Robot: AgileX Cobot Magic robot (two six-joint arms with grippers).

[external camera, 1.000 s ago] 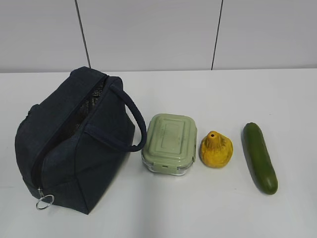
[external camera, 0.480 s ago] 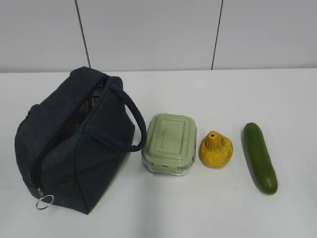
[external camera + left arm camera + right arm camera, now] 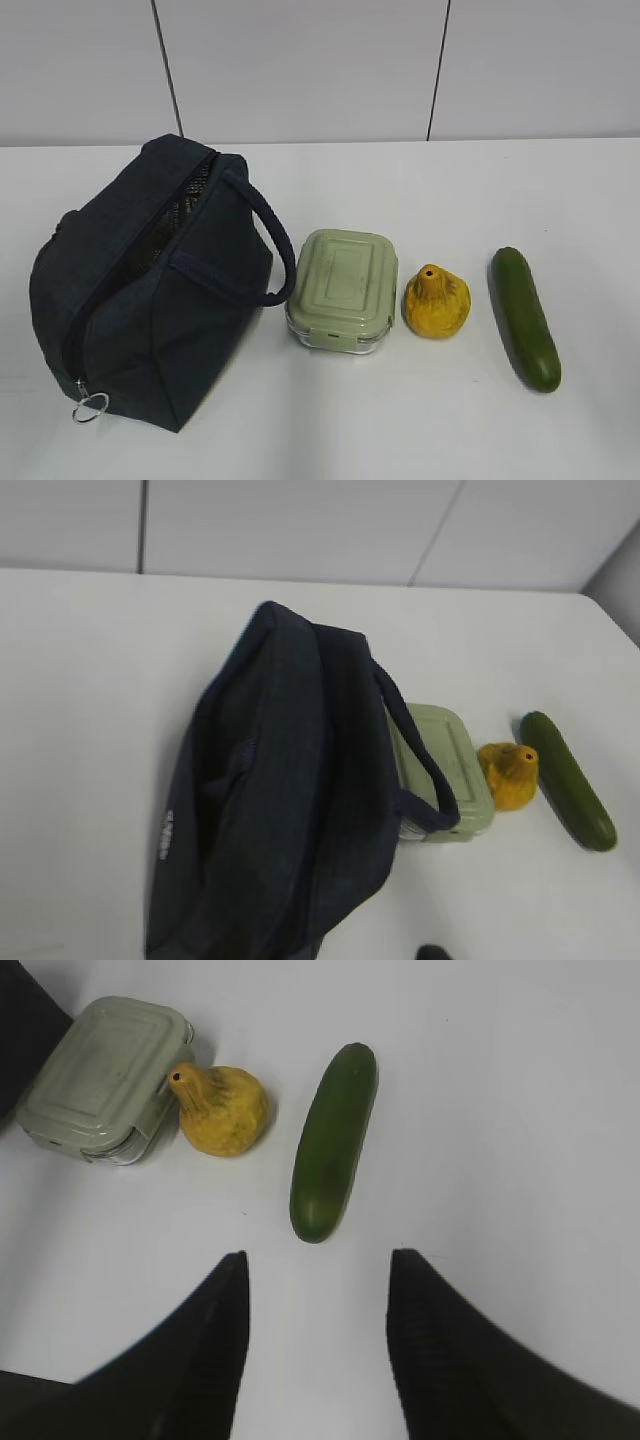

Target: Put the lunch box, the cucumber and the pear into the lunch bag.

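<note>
Nothing has moved: the right claw (image 3: 318, 1345) hangs open and empty near the cucumber (image 3: 333, 1140), the left claw hangs part open.

The right gripper (image 3: 318, 1290) hangs with jaws apart, holding nothing.

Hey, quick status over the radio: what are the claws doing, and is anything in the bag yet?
Right gripper open, empty, above table. Lunch box, pear, cucumber all outside lunch bag. Nothing blocking.
</note>
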